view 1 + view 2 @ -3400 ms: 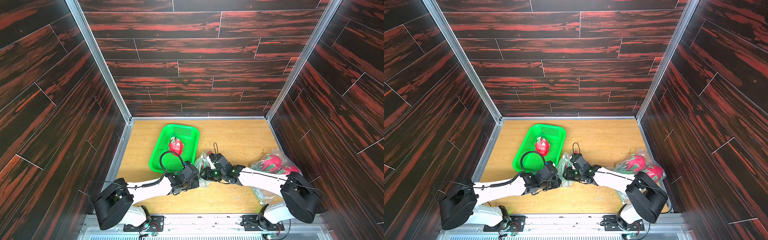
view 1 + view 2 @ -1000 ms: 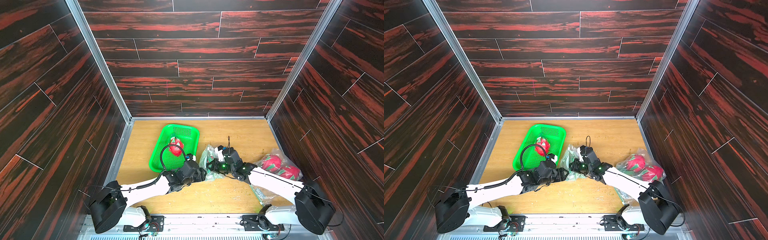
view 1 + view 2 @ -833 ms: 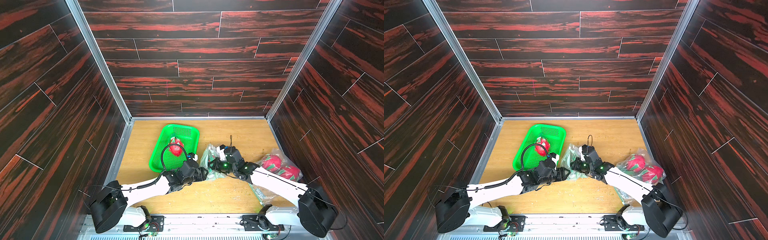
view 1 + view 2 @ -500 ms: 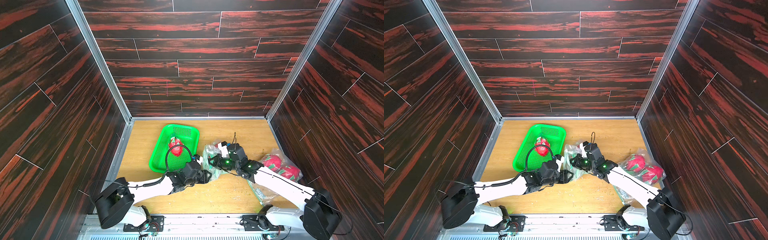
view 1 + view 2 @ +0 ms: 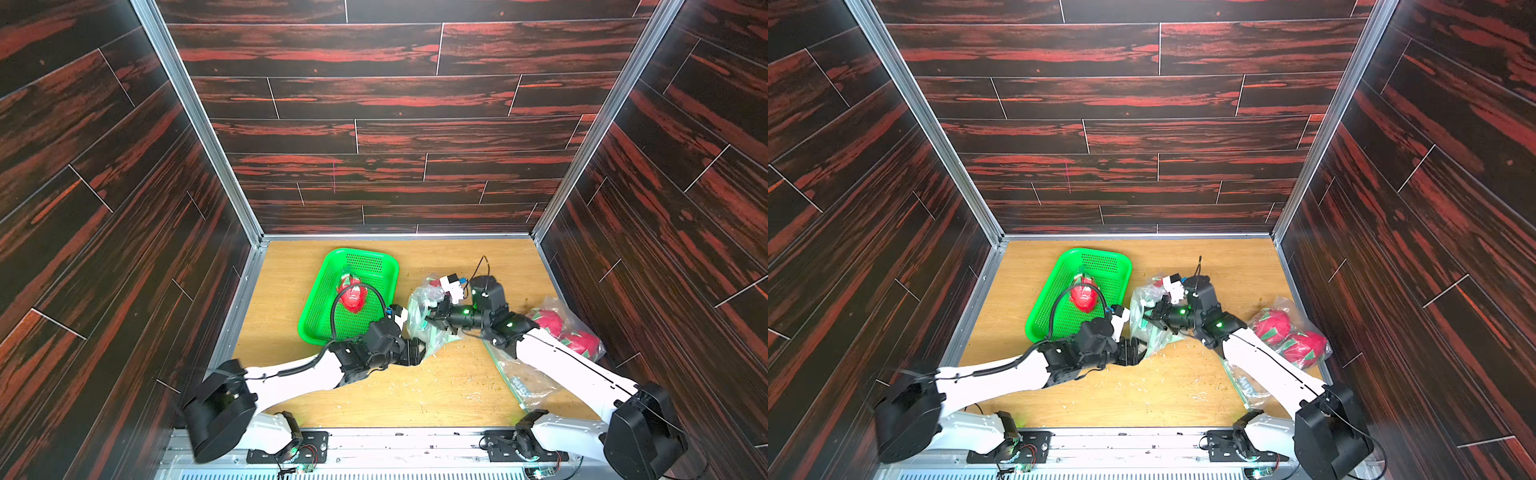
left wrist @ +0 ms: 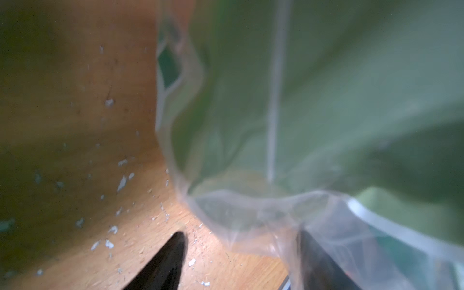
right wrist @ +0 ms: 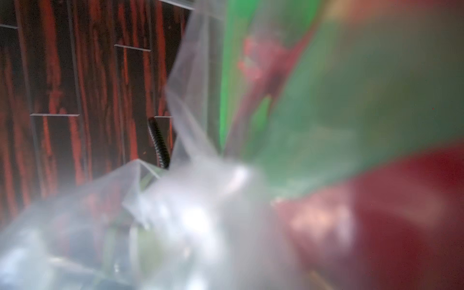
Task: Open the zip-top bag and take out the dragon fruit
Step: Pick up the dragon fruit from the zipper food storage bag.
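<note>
- A flat bag [image 5: 515,376] lies on the counter [image 5: 415,395], nearest the robot and well right of the basket [image 5: 322,309]. The right arm crosses over it.
- The left claw [image 5: 419,350] sits low, just off the basket's near right corner, at the lower edge of the bag [image 5: 417,299]. In the wrist view its fingers [image 6: 165,263] stand apart: 1 is bare and 1 is behind the film.
- The bag, clear and crumpled, stands just beside the basket's right rim.
- The right claw [image 5: 431,313] is clamped together on the bag's film, on the side away from the basket.
- 1 dragon fruit [image 7: 389,213] shows red and blurred inside that bag.
- The 2nd bag [image 5: 559,305], well right of the basket, holds 2 dragon fruit [image 5: 548,322] [image 5: 584,341].
- 1 dragon fruit [image 5: 353,297] lies in the basket, with the left arm's cable [image 5: 374,291] looping in front of it.
</note>
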`<state>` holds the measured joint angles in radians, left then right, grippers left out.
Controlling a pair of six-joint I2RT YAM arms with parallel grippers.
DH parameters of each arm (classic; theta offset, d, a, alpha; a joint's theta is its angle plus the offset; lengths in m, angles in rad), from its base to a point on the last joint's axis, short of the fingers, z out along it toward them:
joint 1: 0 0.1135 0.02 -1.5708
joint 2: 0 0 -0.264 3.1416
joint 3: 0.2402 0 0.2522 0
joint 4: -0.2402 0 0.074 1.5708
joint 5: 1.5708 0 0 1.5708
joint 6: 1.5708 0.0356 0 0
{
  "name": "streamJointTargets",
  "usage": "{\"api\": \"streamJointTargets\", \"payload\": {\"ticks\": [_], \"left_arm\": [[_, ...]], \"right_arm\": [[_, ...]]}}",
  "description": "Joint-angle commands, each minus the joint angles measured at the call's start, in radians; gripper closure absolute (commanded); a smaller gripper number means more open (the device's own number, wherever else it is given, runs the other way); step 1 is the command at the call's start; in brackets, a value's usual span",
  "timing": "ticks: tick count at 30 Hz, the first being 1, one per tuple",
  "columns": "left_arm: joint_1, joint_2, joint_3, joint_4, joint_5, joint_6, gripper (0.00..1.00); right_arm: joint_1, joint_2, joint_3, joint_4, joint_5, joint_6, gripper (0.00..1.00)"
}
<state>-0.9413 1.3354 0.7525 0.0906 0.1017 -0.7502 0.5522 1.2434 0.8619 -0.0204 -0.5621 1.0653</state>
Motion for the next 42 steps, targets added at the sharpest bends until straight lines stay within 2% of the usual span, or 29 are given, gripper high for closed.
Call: {"api": "streamJointTargets", "payload": {"ticks": [1,4,6,10,13,16,20,23,26,30,32,36,39,42], "left_arm": [[0.007,-0.098,0.078,-0.125,0.015,0.188,0.24],[0.018,-0.165,0.112,-0.236,0.004,0.317,0.23],[0.033,-0.226,0.103,-0.251,-0.009,0.387,0.23],[0.079,-0.387,0.003,-0.127,0.050,0.519,0.18],[0.092,-0.457,-0.029,-0.074,0.128,0.632,0.15],[0.092,-0.465,-0.019,-0.042,0.211,0.675,0.11],[0.093,-0.413,0.063,-0.126,0.240,0.726,0.10],[0.095,-0.402,0.080,-0.192,0.130,0.787,0.11],[0.115,-0.421,0.011,-0.133,0.045,0.901,0.11],[0.172,-0.410,-0.107,0.051,0.071,1.049,0.08],[0.181,-0.374,-0.130,0.138,0.049,1.076,0.00],[0.223,-0.246,-0.087,0.228,0.069,1.136,0.00],[0.253,-0.159,-0.040,0.317,0.129,1.146,0.00],[0.272,-0.065,0.025,0.363,0.158,1.175,0.00]], "right_arm": [[-0.037,-0.011,0.131,-0.058,-0.205,-0.128,1.00],[-0.101,0.007,0.187,-0.177,-0.299,-0.204,1.00],[-0.140,0.020,0.214,-0.212,-0.374,-0.224,1.00],[-0.217,0.029,0.246,-0.223,-0.468,-0.238,1.00],[-0.267,0.043,0.269,-0.243,-0.508,-0.255,1.00],[-0.293,0.059,0.289,-0.290,-0.494,-0.291,1.00],[-0.296,0.074,0.285,-0.266,-0.522,-0.286,1.00],[-0.306,0.079,0.284,-0.258,-0.566,-0.284,1.00],[-0.315,0.073,0.287,-0.247,-0.617,-0.279,1.00],[-0.330,0.057,0.251,-0.064,-0.705,-0.137,1.00],[-0.330,0.051,0.224,0.049,-0.731,-0.042,1.00],[-0.331,0.048,0.164,0.327,-0.773,0.191,1.00],[-0.331,0.051,0.135,0.443,-0.787,0.293,1.00],[-0.330,0.051,0.112,0.494,-0.795,0.340,1.00]]}}
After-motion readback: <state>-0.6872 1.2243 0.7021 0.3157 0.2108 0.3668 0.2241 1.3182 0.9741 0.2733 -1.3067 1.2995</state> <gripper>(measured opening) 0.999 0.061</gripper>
